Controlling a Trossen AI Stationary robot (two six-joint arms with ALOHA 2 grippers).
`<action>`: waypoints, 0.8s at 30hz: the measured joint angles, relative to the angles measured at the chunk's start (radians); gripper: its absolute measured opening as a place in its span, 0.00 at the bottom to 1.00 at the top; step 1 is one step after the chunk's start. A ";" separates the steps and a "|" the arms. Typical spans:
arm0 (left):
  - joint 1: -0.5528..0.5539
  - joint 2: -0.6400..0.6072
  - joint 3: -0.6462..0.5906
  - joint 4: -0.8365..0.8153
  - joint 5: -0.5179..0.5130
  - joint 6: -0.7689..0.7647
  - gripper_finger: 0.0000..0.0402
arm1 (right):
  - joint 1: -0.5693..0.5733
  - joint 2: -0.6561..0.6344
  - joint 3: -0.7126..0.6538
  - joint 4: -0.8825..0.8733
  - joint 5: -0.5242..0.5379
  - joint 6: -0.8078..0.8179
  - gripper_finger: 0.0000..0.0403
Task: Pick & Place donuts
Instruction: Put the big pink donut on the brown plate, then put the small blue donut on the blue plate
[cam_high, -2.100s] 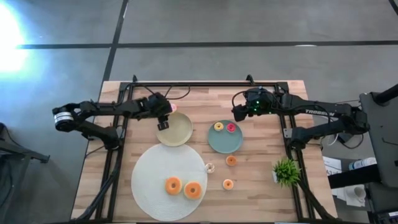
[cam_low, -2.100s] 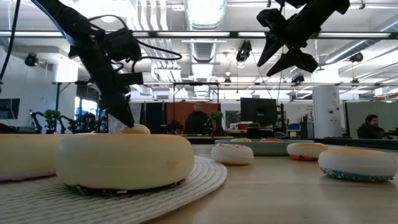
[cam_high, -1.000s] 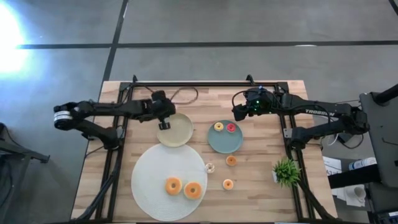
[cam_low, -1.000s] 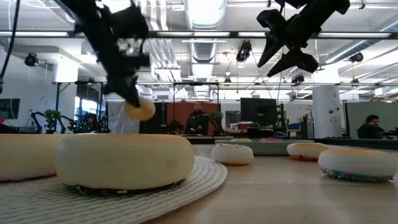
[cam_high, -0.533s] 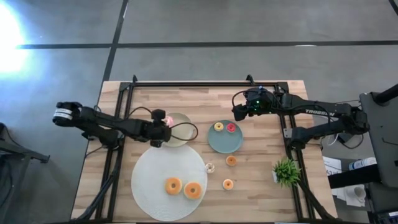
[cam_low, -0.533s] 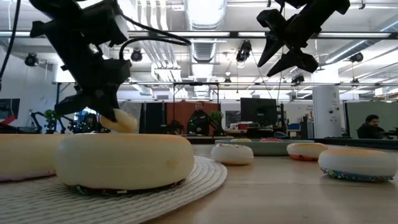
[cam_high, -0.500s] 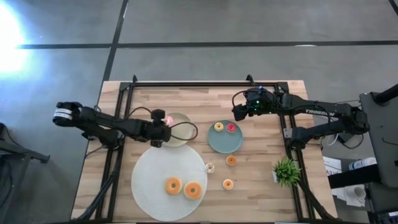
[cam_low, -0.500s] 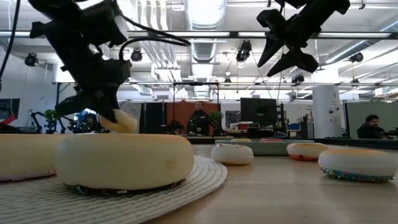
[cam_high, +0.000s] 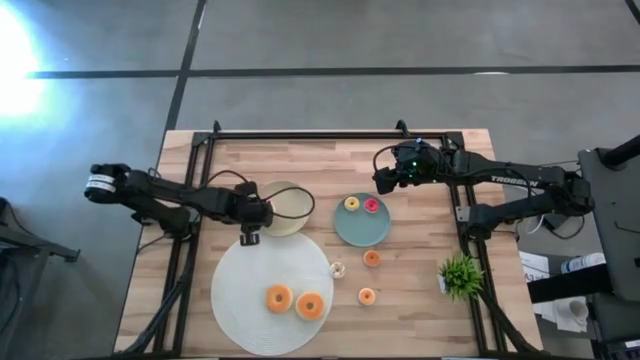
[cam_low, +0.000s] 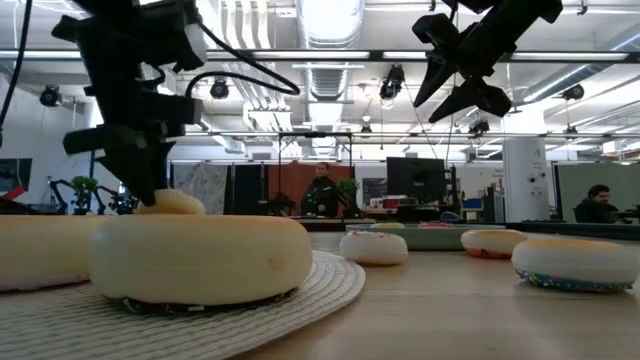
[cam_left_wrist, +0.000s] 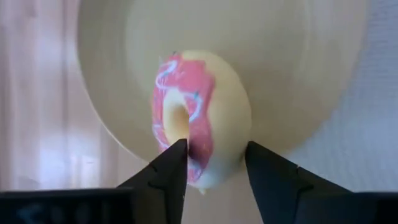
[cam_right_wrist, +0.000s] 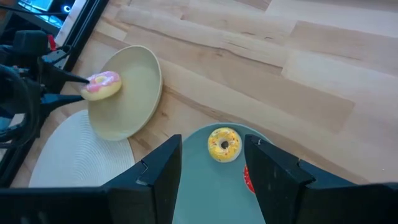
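My left gripper (cam_high: 249, 238) is shut on the pink-frosted donut (cam_left_wrist: 199, 118), above where the cream plate (cam_high: 285, 207) meets the white mat (cam_high: 245, 300). The right wrist view shows the same donut (cam_right_wrist: 102, 85) at the plate's rim. Two larger donuts (cam_high: 278, 297) (cam_high: 310, 306) lie flat on the mat. Two tiny donuts (cam_high: 351, 203) (cam_high: 371, 205) sit on the teal plate (cam_high: 361, 232). Three more tiny ones (cam_high: 371, 258) (cam_high: 366, 296) (cam_high: 337, 269) lie on the wood. My right gripper (cam_right_wrist: 211, 165) is open, high over the teal plate's far side. My left gripper pinches the pink donut across its thickness, at the ring's part nearest the wrist (cam_left_wrist: 205, 165). One finger (cam_left_wrist: 174, 163) lies on the frosted face by the hole and the other (cam_left_wrist: 261, 165) on the plain underside. The fingers come from above, slanting toward the near edge. The donut stands on edge; the low view hides its lower rim.
A small green plant (cam_high: 459, 274) stands near the table's right edge. A dark frame rail (cam_high: 330, 134) runs along the far side, with side rails left and right. People and desks show in the room beyond the table in the low view.
My left gripper has carried the pink donut from above the cream plate's far part toward the table's near edge, to the plate's rim by the mat. It has come down from its raised height and stayed shut on the donut. My right arm has kept still.
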 joint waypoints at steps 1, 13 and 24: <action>0.000 0.000 0.008 -0.004 0.018 -0.009 0.35 | 0.000 0.000 0.000 0.001 0.000 0.000 0.41; -0.008 -0.062 0.186 -0.160 0.081 -0.030 0.36 | 0.010 0.014 0.000 0.058 -0.225 -0.063 0.41; -0.040 -0.194 0.243 -0.109 0.084 -0.157 0.36 | 0.193 0.237 0.000 0.032 -0.379 -0.127 0.41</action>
